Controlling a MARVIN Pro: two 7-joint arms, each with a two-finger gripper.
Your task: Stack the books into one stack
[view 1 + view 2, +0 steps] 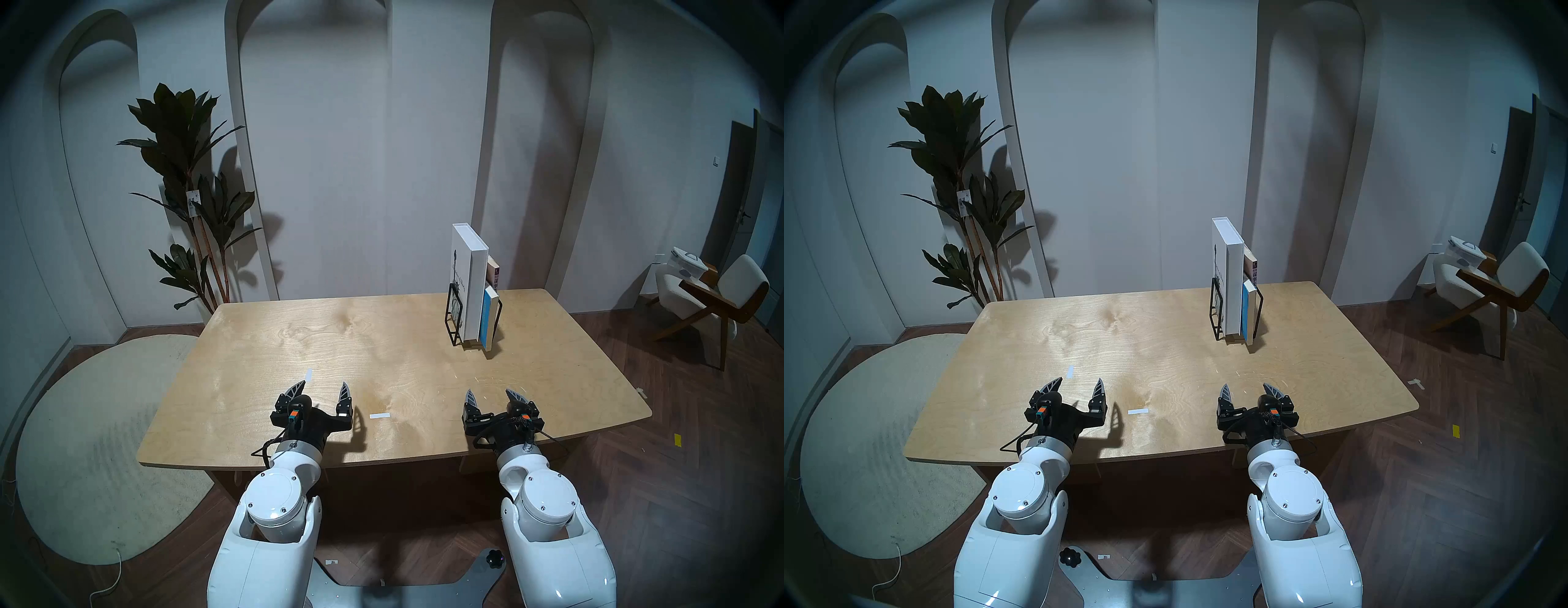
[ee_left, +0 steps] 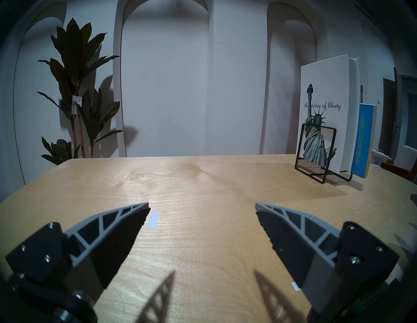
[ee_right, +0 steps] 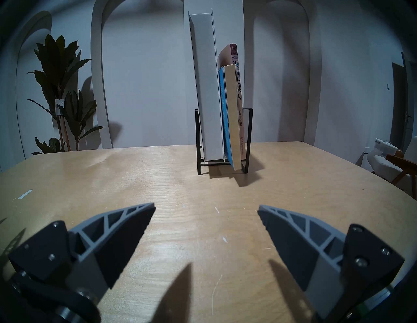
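Note:
Three books stand upright in a black wire rack [image 1: 453, 312] at the table's far right. The tall white hardcover [image 1: 473, 284] [image 3: 206, 90] shows a Statue of Liberty cover [image 2: 325, 117]. Right of it leans the blue-green paperback [image 1: 488, 314] [image 3: 225, 117] [image 2: 362, 139], then the beige-pink paperback [image 1: 493, 269] [image 3: 238, 67], mostly hidden. No stack exists. My left gripper [image 1: 323, 389] [image 2: 202, 206] hovers open and empty near the front left. Front right, my right gripper [image 1: 494, 395] [image 3: 206, 207] is open and empty, facing the rack from well short.
The wooden table [image 1: 339, 348] carries two small white tape strips [image 1: 379, 415] [image 1: 309, 373]. A potted plant [image 1: 186, 191] stands behind the far-left corner, an armchair [image 1: 712, 297] off to the right, a round rug [image 1: 85, 446] on the floor at left.

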